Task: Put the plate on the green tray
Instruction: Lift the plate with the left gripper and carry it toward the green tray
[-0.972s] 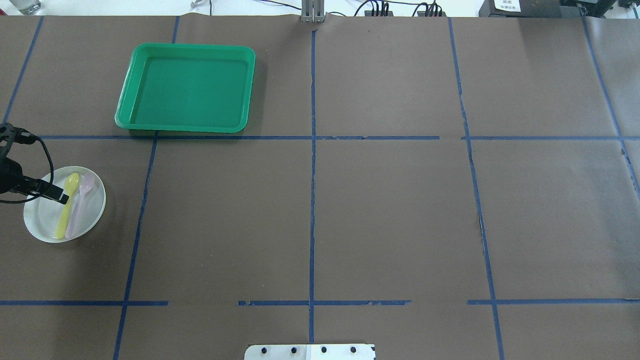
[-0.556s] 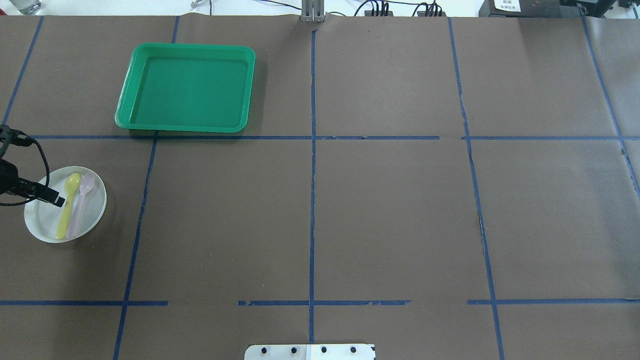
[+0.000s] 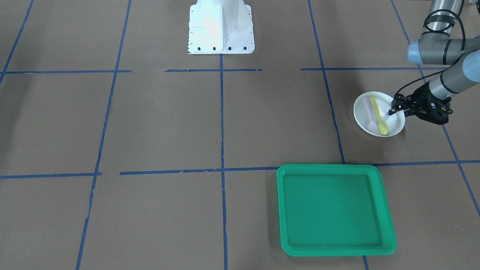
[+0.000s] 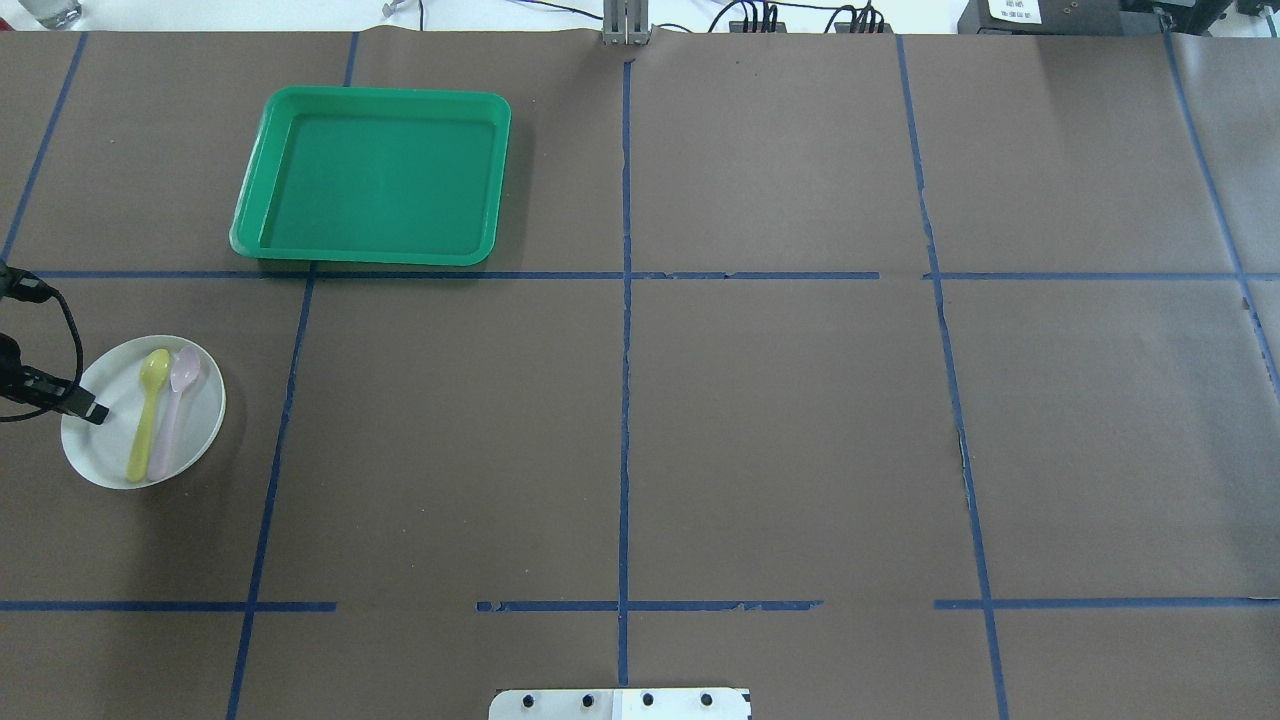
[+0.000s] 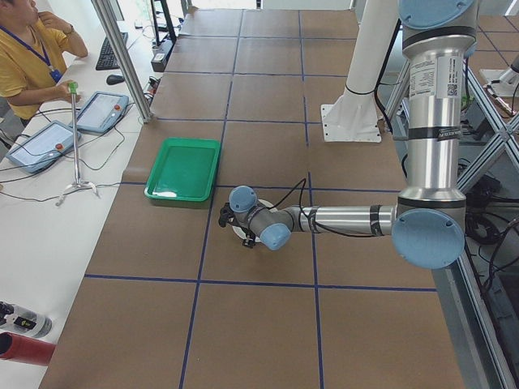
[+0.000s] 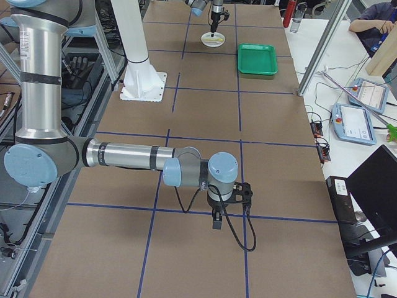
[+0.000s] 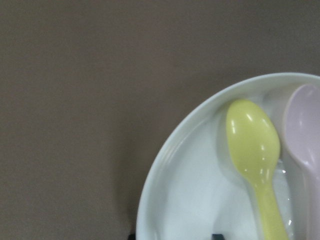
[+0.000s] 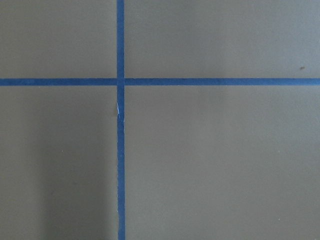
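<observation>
Left arm, overhead view. The left gripper (image 4: pixel 90 410) sits low over the left rim of the small round white shallow plate (image 4: pixel 105 450), which rests on the brown paper-covered tabletop (image 4: pixel 760 430) at the robot's far left.

Gripper state: in the left wrist view two dark fingertips (image 7: pixel 217 237) show at the bottom edge, set apart, one outside the rim and one over the plate's inside. I read this as spread and straddling the rim, not yet pinching it.

On the plate:
- One pale yellow plastic spoon (image 4: pixel 146 420).
- One pale pink plastic spoon (image 4: pixel 172 420).
- They lie side by side, just touching or nearly so. Their long axes run away from the robot, with the bowls at the far end.

Key relation: the large flat bright green plastic tray (image 4: pixel 375 180) lies beyond the plate, farther from the robot and toward its right. One blue tape line (image 4: pixel 450 275) runs between them. The green tray is bare.

Judgement: the carry goes forward and rightward. The loose spoons could slide if the plate tilts.

Right gripper (image 6: pixel 214 221): well apart at the other end of the tabletop, pointing down at bare paper. I cannot tell whether it is spread or closed. The left arm is by far the nearer to both plate and tray.

Count: plates 1, trays 1, spoons 2.
</observation>
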`<state>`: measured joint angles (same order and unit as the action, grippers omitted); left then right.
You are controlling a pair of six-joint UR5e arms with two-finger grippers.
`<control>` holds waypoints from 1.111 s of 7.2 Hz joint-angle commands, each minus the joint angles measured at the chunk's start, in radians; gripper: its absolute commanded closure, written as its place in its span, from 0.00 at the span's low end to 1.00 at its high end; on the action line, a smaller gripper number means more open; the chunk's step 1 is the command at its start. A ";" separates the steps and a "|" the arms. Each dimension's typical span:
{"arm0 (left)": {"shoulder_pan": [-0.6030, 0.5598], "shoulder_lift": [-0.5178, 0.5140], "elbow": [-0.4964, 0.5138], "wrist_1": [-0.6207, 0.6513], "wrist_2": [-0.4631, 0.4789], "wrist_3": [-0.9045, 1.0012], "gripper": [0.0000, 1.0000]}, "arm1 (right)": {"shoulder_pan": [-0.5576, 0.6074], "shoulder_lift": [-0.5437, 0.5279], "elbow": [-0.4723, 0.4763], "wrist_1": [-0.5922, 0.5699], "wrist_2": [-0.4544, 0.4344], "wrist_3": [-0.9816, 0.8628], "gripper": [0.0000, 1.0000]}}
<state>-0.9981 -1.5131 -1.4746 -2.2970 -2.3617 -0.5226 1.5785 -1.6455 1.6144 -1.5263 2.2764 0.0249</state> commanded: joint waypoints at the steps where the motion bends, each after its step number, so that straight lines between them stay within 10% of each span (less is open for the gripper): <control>1: -0.017 0.002 -0.001 0.001 -0.016 0.001 1.00 | 0.000 0.000 -0.001 0.000 0.000 0.001 0.00; 8: -0.201 0.033 -0.013 0.011 -0.128 0.035 1.00 | 0.000 0.000 0.001 0.000 0.000 0.000 0.00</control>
<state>-1.1577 -1.4886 -1.4820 -2.2855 -2.4616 -0.4991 1.5785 -1.6456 1.6141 -1.5263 2.2764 0.0246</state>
